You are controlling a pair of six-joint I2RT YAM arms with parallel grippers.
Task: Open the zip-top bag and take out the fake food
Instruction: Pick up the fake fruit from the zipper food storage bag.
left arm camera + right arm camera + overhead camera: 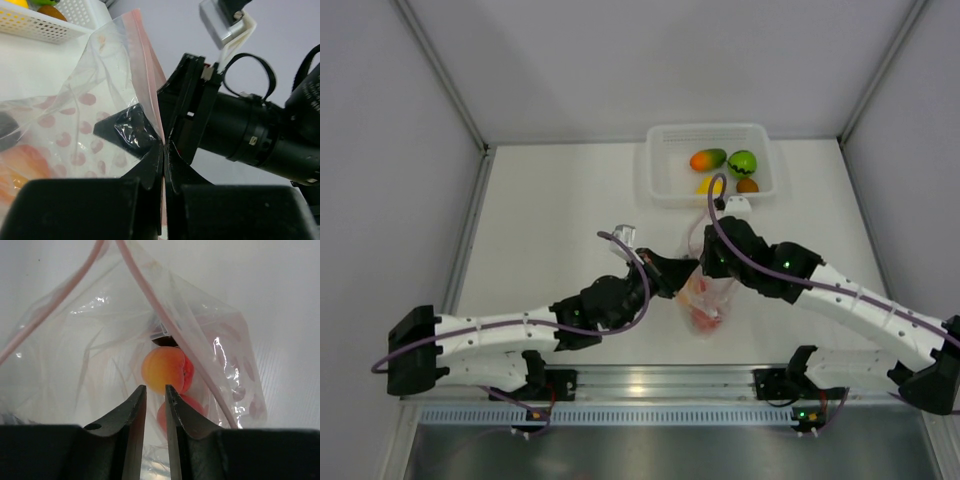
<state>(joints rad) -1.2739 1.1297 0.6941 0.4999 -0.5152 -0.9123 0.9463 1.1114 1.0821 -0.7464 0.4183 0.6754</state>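
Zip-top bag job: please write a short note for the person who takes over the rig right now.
Left tool: shut on the edge of the zip-top bag.
Right tool: in the bag's mouth, fingers narrowly apart, nothing visible between them.
Done: the bag is open; four fruits lie in the tray.
Left to do: take out the peach-orange fruit, the pink-red one and a dark piece. All three are inside the bag.

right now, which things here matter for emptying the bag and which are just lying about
Job: zip-top bag; peach fruit inside it; mango, green fruit, yellow fruit, brown fruit already out.
Lying about: white tray holding those four.
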